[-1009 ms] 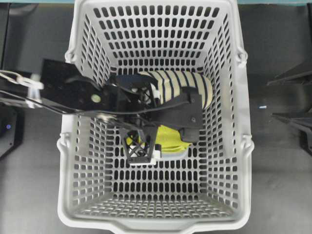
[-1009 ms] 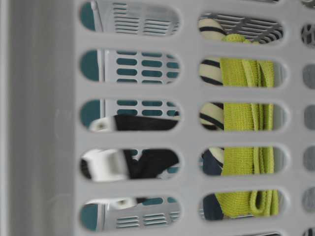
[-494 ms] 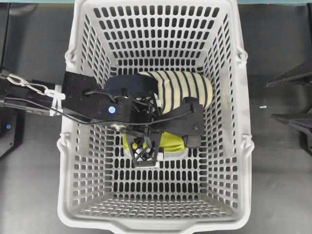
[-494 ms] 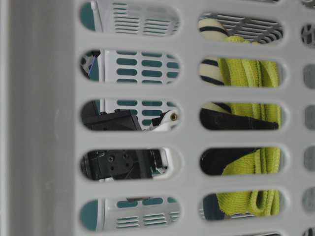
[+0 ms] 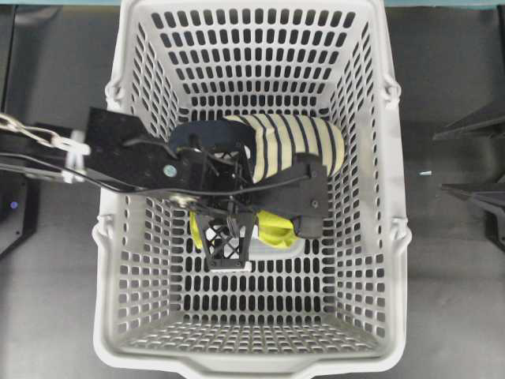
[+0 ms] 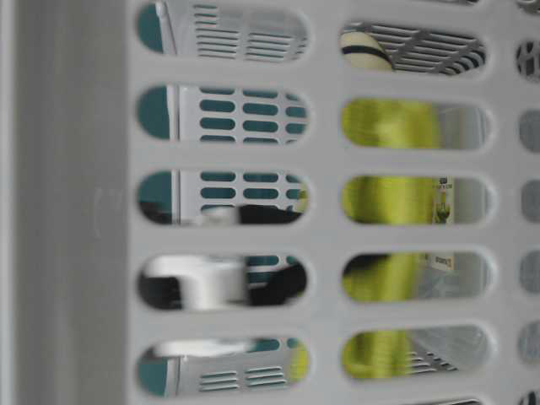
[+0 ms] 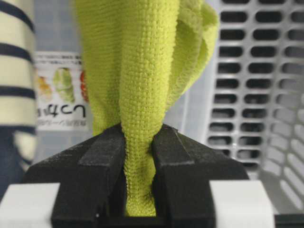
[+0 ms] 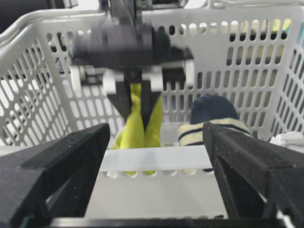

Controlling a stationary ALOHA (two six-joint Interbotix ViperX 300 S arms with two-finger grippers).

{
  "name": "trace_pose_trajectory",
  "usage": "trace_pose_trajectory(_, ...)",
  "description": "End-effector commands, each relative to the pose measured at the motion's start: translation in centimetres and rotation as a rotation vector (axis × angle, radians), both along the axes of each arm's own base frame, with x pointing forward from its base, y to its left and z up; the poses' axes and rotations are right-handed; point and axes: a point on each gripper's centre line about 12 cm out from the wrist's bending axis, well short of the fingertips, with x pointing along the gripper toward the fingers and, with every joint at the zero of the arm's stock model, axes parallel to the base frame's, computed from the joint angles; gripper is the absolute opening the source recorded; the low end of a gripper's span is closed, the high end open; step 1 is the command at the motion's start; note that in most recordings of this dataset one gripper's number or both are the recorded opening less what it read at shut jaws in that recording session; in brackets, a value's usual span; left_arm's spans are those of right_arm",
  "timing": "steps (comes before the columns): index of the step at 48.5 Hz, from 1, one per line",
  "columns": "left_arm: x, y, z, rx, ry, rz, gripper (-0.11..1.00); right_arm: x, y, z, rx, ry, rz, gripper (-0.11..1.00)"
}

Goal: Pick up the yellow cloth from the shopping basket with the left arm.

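Observation:
The yellow cloth is bunched in a fold pinched between the black jaws of my left gripper, which is shut on it. From overhead, the left gripper reaches down into the middle of the light grey shopping basket, with a bit of the cloth showing beside it. The table-level view shows the cloth as a blurred yellow column behind the slots. My right gripper stands open outside the basket wall, facing the left gripper and the cloth.
A cream slipper with navy stripes lies in the basket just behind the cloth, and it shows again as the slipper in the right wrist view. A clear box with a printed label sits under the cloth.
The left jaws have gone from open to shut on the cloth. The cloth has bunched up. The right arm has not moved.

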Motion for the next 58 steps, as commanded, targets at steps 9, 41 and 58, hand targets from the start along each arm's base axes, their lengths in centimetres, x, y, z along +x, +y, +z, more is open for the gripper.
trace_pose_trajectory(9,-1.0,0.0,10.9,-0.009,-0.120,0.008,0.10,0.1,0.1,0.4,0.003,-0.015,0.003,0.76)
trace_pose_trajectory(41,-1.8,1.0,16.3,-0.007,-0.115,0.034,0.10,0.0,0.1,-0.2,0.005,-0.011,0.002,0.76)
trace_pose_trajectory(58,-1.6,0.9,16.0,-0.007,-0.111,0.032,0.10,0.0,0.1,-0.3,0.008,-0.008,0.002,0.76)
